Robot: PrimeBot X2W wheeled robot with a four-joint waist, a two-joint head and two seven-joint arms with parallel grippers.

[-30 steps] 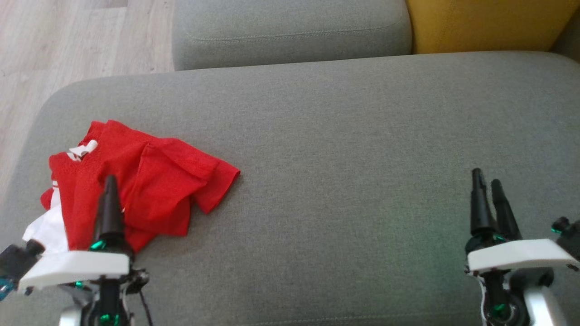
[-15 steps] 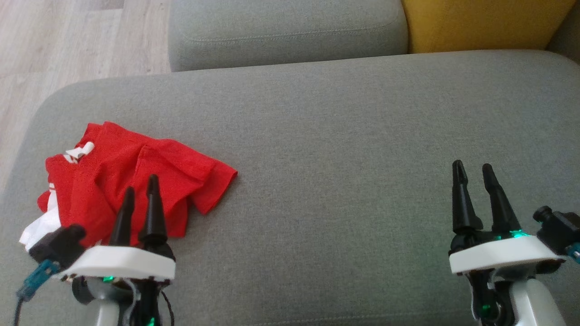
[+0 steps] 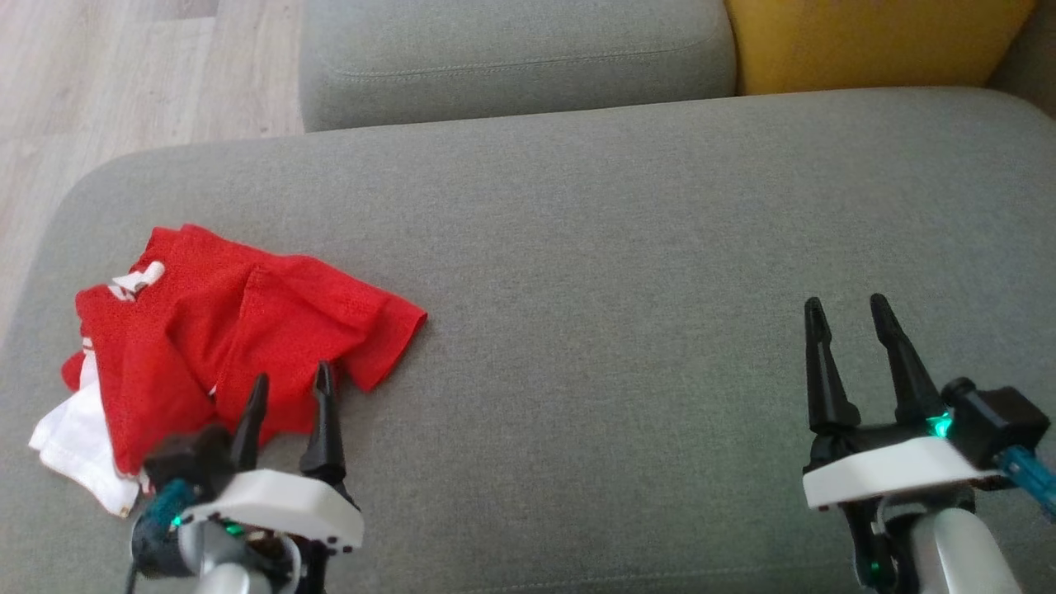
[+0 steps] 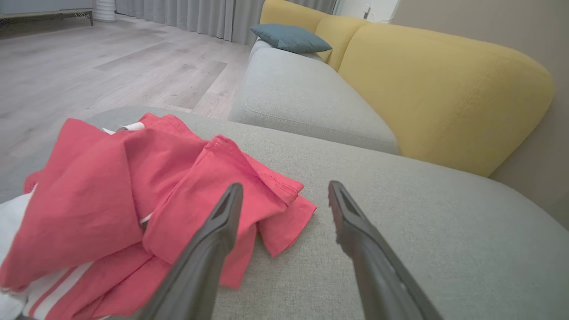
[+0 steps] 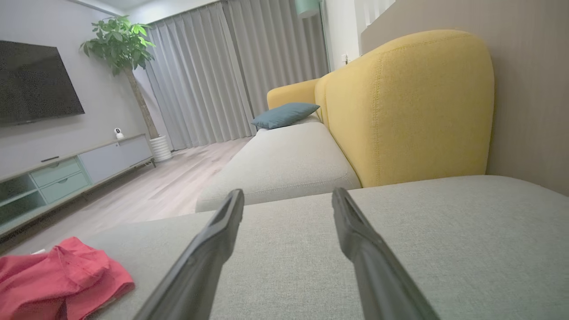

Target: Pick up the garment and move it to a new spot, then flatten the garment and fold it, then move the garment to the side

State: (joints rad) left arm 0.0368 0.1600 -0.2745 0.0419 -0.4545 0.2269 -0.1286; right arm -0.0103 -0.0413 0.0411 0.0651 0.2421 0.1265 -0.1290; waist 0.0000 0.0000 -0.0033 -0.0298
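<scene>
A crumpled red garment (image 3: 223,330) with white parts lies at the left end of the grey sofa seat (image 3: 627,272). It also shows in the left wrist view (image 4: 133,204) and small at the lower left of the right wrist view (image 5: 58,278). My left gripper (image 3: 290,381) is open, its fingertips over the garment's near edge with nothing between them. In its own view the left gripper (image 4: 284,189) points at the garment's right sleeve. My right gripper (image 3: 843,307) is open over bare cushion at the far right, seen also as (image 5: 288,195).
A second grey seat cushion (image 3: 511,58) lies beyond the seat, with a yellow backrest (image 3: 874,41) at the top right. Wooden floor (image 3: 124,74) drops off at the left edge. A teal pillow (image 4: 290,39) rests far back on the sofa.
My left gripper has moved right and turned, so both its fingers now show apart at the garment's near edge. The right gripper has shifted slightly left. The camera has drifted a little.
</scene>
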